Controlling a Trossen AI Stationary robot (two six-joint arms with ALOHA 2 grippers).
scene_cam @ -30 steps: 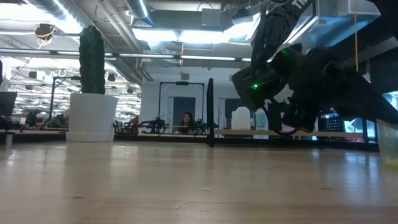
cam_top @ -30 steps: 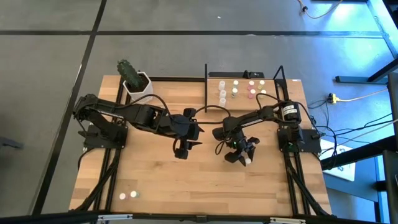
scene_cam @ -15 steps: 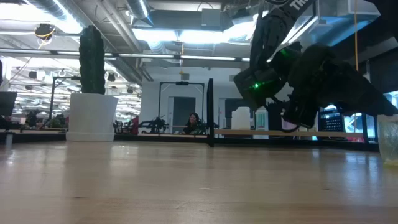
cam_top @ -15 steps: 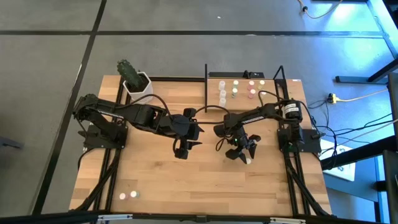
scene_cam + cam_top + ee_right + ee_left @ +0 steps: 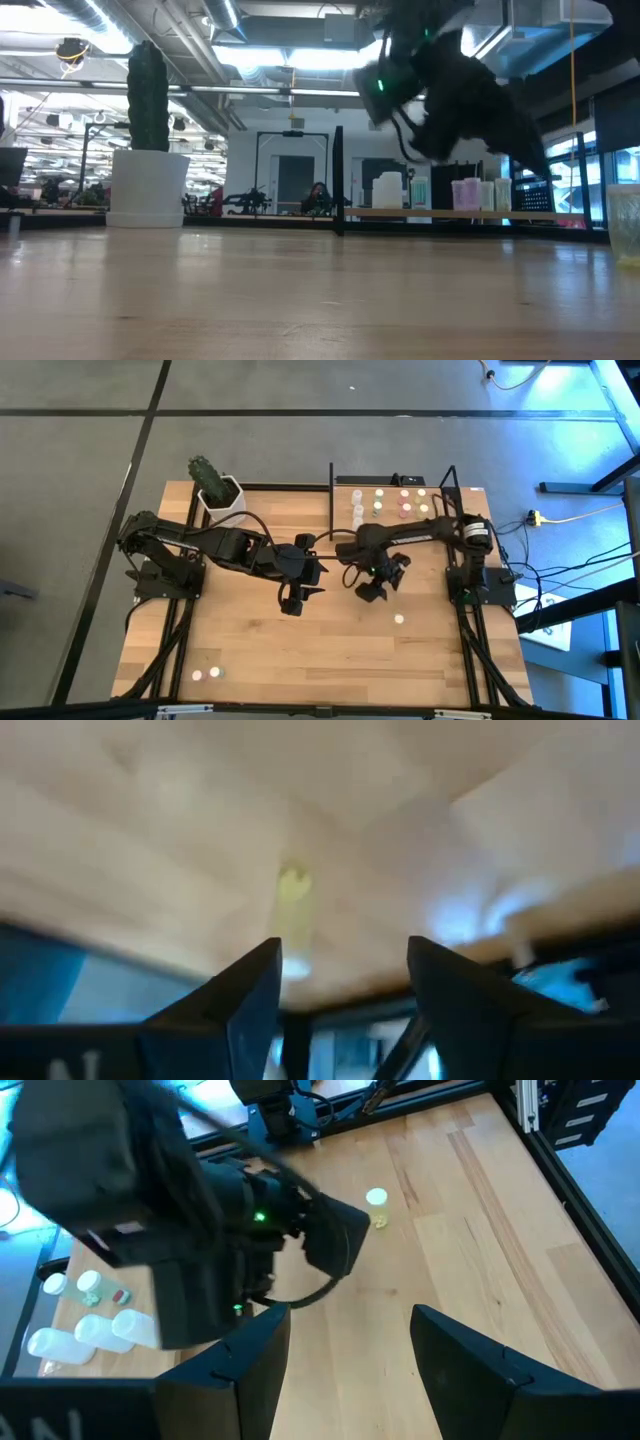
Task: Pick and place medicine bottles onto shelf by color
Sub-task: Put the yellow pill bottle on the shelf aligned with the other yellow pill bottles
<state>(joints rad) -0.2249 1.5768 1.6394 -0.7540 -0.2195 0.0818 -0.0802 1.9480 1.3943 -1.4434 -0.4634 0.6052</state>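
Note:
A tiny bottle with a yellowish cap (image 5: 399, 619) stands on the tabletop by its base. It also shows in the left wrist view (image 5: 376, 1200), and blurred in the right wrist view (image 5: 293, 885). My right gripper (image 5: 380, 582) is open and empty, raised above the table on the far-left side of that bottle; its own view (image 5: 340, 945) shows the wide gap. My left gripper (image 5: 293, 603) hangs open and empty over mid-table, as its wrist view (image 5: 350, 1315) shows. The shelf (image 5: 392, 530) at the far right carries several bottles (image 5: 357, 512).
A white pot with a cactus (image 5: 220, 495) stands at the far left corner. Two more small bottles (image 5: 206, 674) stand near the near left corner. Black uprights (image 5: 332, 495) frame the shelf. Bare wood lies between the two arms and the near edge.
My right gripper has risen and gone toward the far edge and a little left, away from the yellowish-capped bottle. The bottle was at its fingertips before and stays standing in the same spot on the table.

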